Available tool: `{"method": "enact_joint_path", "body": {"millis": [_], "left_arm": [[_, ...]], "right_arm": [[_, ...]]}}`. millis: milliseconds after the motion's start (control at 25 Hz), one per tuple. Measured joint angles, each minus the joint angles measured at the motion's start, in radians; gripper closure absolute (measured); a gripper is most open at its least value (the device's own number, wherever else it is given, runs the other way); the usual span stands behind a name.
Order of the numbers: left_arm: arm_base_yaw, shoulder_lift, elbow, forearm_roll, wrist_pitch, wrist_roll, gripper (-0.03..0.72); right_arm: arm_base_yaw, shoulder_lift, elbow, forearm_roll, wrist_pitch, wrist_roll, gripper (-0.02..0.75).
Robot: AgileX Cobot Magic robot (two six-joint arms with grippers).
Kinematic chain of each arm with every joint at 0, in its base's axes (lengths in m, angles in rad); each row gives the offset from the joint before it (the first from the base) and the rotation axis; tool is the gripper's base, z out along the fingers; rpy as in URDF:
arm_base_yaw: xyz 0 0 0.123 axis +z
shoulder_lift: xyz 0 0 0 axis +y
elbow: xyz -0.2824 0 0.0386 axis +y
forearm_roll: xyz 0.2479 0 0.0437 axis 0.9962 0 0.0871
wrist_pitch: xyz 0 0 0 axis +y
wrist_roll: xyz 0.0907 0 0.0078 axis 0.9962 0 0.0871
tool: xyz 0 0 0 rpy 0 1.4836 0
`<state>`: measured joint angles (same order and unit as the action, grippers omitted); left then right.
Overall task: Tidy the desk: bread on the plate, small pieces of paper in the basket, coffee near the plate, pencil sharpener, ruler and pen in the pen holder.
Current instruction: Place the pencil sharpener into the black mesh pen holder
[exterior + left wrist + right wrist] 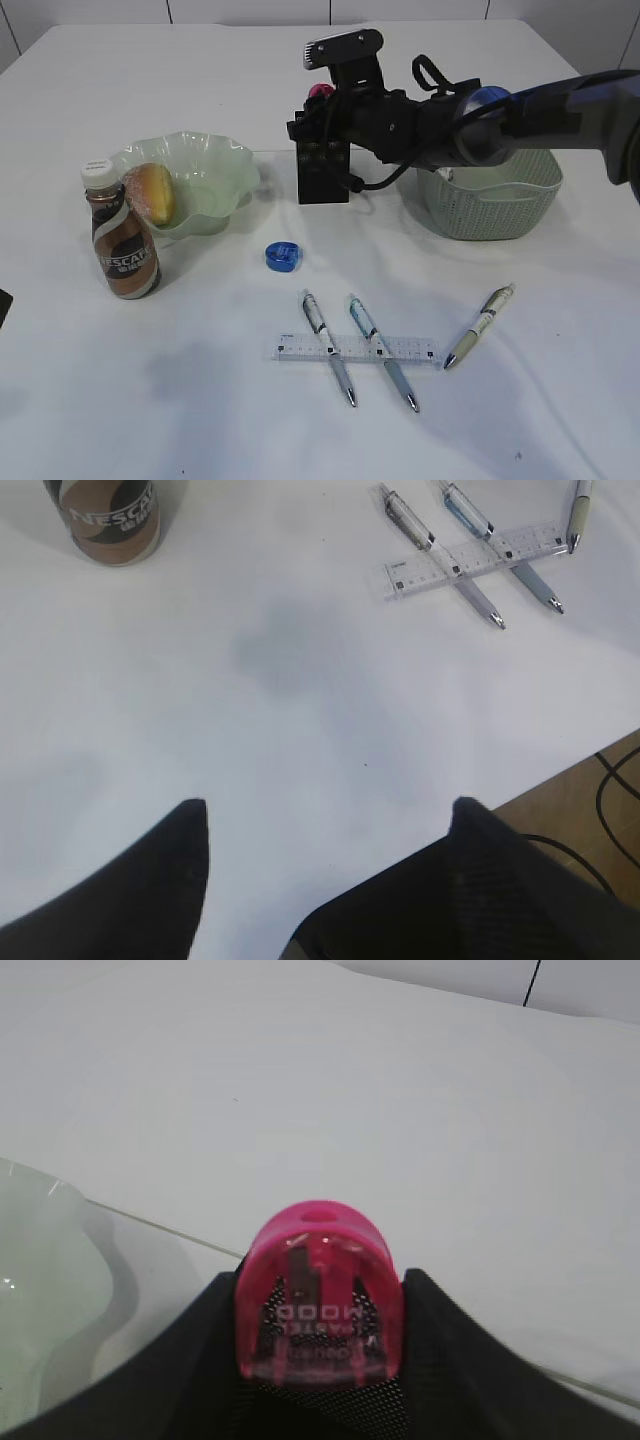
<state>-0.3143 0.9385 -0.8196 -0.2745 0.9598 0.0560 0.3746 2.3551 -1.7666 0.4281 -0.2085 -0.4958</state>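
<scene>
On a white desk (200, 420), the right gripper (318, 100) reaches across from the right side and holds a translucent pink plastic pencil sharpener (318, 1295) between its jaws, just above the black mesh pen holder (323, 172) standing near the middle. Right of the pen holder, partly behind the arm, sits a pale green woven plastic basket (500, 205). Left of the pen holder is a light green wavy-rimmed glass plate (205, 170) with a golden bread roll (155, 192) in it, and a brown bottle of coffee (123, 235) stands touching the plate's front left rim. In front of the pen holder lies a round blue pencil sharpener (283, 256), and nearer still a clear plastic ruler (358, 348) with two pens (328, 345) lying across it, a third pen (480, 325) just to their right. The left gripper (330, 820) hovers over bare desk with its jaws wide apart, holding nothing.
</scene>
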Motion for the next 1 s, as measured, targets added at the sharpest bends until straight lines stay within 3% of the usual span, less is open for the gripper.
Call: {"method": "enact_joint_path", "body": {"millis": [560, 840, 1000], "left_arm": [[0.0, 0.0, 0.0, 0.0, 0.0, 0.0, 0.168], [0.0, 0.0, 0.0, 0.004, 0.0, 0.0, 0.169], [0.0, 0.0, 0.0, 0.006, 0.0, 0.0, 0.169]], "right_arm": [[0.0, -0.011, 0.0, 0.0, 0.013, 0.0, 0.311], [0.0, -0.149, 0.0, -0.008, 0.276, 0.002, 0.311], [0.0, -0.218, 0.0, -0.013, 0.521, -0.061, 0.311]]}}
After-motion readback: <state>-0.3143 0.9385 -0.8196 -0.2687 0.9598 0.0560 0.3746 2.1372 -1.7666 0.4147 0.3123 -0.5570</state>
